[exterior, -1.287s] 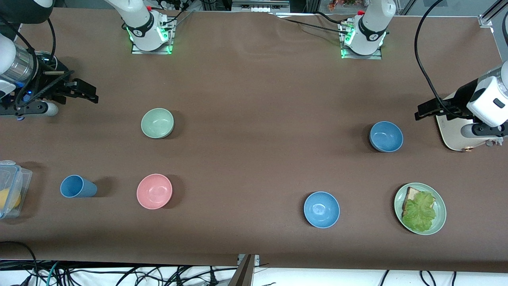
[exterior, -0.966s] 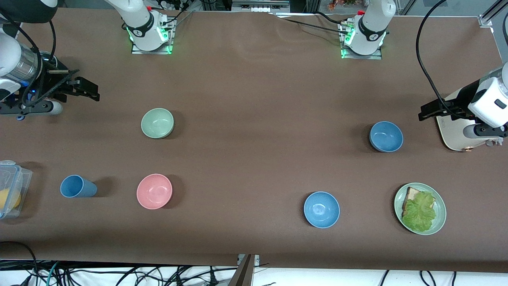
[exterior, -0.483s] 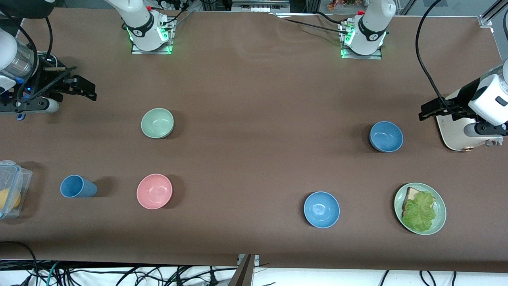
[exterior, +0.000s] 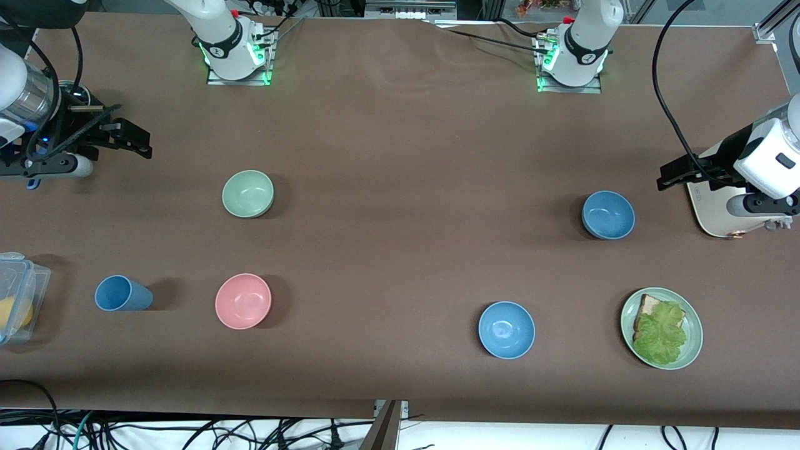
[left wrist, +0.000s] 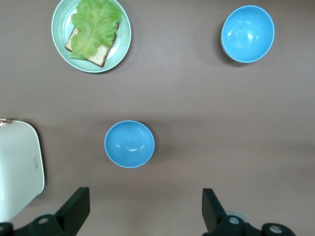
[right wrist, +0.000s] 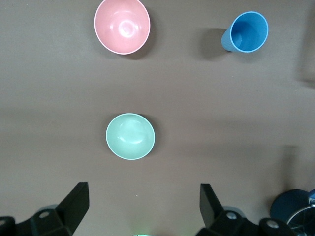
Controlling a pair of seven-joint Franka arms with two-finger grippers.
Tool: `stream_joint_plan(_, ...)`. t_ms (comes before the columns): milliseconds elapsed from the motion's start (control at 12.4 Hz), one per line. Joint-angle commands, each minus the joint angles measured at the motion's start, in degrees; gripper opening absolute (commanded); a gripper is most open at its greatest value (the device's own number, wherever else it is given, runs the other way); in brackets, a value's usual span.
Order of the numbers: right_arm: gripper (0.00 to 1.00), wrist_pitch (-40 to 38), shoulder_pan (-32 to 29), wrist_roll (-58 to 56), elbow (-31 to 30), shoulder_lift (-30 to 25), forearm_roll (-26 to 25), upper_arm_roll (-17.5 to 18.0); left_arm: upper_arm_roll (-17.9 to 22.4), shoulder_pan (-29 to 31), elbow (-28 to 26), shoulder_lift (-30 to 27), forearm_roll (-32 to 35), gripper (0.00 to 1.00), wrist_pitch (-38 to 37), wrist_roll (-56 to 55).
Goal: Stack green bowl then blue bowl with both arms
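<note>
1. While both arms hang high at the two ends of the table (exterior: 400, 125), nothing lies between either gripper and its bowl; the brown cloth there is bare.
2. Around the green bowl (exterior: 248, 194) sit a pink bowl (exterior: 243, 300), nearer the front camera, and a tall blue cup (exterior: 122, 294) lying further toward the right arm's end, with a clear plastic box (exterior: 17, 294) holding something yellow at the table's edge.
3. Around the blue bowl (exterior: 608, 215) sit a brighter sky-blue bowl (exterior: 507, 329), nearer the front camera and toward the table's middle, a green plate (exterior: 690, 353) carrying bread and a lettuce leaf, and a cream-white rounded board (exterior: 712, 212) at the left arm's end.
4. All three small bowls are round, plain and alike in size; the green one is matte sage, the blue one a dull steel tone, the sky-blue one glossier with a bright glint inside.
5. The right gripper (right wrist: 142, 206) hangs over the cloth near the green bowl, fingers spread wide and holding nothing; its wrist view looks straight down on the bowl.
6. The left gripper (left wrist: 142, 209) hangs partly over the cream board, pointing toward the blue bowl, fingers likewise parted and empty.
7. Each bowl stands upright and apart from the rest, none stacked.
</note>
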Motion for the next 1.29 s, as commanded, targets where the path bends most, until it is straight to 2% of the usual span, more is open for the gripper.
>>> stream_joint_plan(0,0.99,-0.7,-0.6,0.0,0.5,-0.5,-0.6,0.5,-0.1,-0.3,1.7,0.7,0.7,1.0,-1.1,-0.6)
stream_joint_plan(1207,0.99,0.4,-0.6,0.0,-1.2,-0.6,-0.5,0.4,-0.2,-0.4,1.7,0.7,0.6,1.0,-1.1,-0.5)
